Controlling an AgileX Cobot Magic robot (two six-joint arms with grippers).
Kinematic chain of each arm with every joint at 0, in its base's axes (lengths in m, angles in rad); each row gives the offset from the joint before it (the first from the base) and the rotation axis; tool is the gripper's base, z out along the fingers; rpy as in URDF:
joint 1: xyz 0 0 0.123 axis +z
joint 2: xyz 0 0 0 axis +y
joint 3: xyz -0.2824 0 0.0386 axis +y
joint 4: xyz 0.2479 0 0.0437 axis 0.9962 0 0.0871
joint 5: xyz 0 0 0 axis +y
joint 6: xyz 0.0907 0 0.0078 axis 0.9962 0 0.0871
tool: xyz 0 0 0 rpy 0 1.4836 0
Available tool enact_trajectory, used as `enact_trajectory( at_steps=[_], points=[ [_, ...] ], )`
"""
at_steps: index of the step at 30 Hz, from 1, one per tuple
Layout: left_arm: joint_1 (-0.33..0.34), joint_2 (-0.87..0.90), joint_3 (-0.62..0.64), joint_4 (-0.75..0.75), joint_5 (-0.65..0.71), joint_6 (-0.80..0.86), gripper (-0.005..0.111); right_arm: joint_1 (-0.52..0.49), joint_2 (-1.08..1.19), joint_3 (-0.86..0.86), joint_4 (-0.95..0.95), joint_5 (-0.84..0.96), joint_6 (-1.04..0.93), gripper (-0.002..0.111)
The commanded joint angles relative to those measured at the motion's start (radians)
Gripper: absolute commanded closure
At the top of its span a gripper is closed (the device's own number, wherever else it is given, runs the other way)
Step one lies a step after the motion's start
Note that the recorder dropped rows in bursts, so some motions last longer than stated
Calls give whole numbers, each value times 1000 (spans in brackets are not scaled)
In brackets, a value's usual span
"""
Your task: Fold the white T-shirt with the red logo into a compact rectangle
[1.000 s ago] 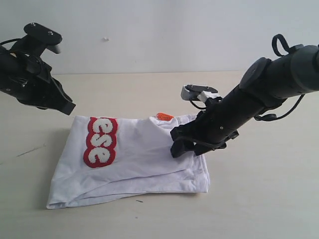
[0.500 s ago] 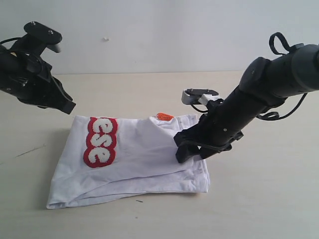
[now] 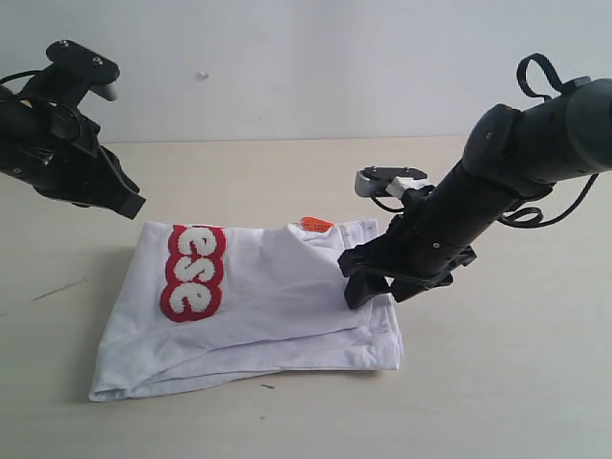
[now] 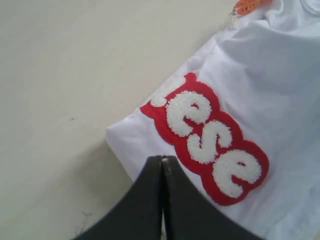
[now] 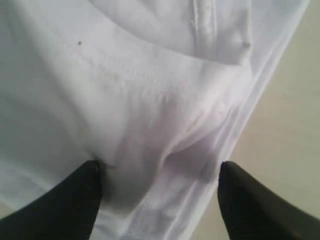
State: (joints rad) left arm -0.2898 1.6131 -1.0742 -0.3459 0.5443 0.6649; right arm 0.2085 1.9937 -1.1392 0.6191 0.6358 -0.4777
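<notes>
Beige tabletop [image 3: 497, 382]: left gripper [image 3: 129, 204] is closed on nothing, hanging in the air just off the far-left corner of the white T-shirt [image 3: 277, 287], not touching it. Shirt lies folded flat mid-table, long axis left-right in the exterior view, red logo [image 3: 194, 273] face up at its left end with the "ese" strip running far-to-near, orange neck tag [image 3: 316, 224] on the far edge right of centre. Right gripper [image 3: 375, 290] has jaws spread wide, left tip over the shirt's right end, right tip just past its edge, cloth bunched between them, nothing clamped
</notes>
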Motion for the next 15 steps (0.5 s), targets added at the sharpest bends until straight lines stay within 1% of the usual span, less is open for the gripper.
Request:
enact_trajectory(
  at_steps=[1, 6, 15],
  points=[
    [2, 7, 1, -11, -16, 7, 107, 0, -33, 4, 38, -14, -32, 44],
    [2, 7, 1, -11, -16, 7, 107, 0, -5, 4, 60, -8, -37, 44],
    [2, 7, 1, -11, -19, 11, 107, 46, 24, 4, 115, -10, -100, 44]
  ],
)
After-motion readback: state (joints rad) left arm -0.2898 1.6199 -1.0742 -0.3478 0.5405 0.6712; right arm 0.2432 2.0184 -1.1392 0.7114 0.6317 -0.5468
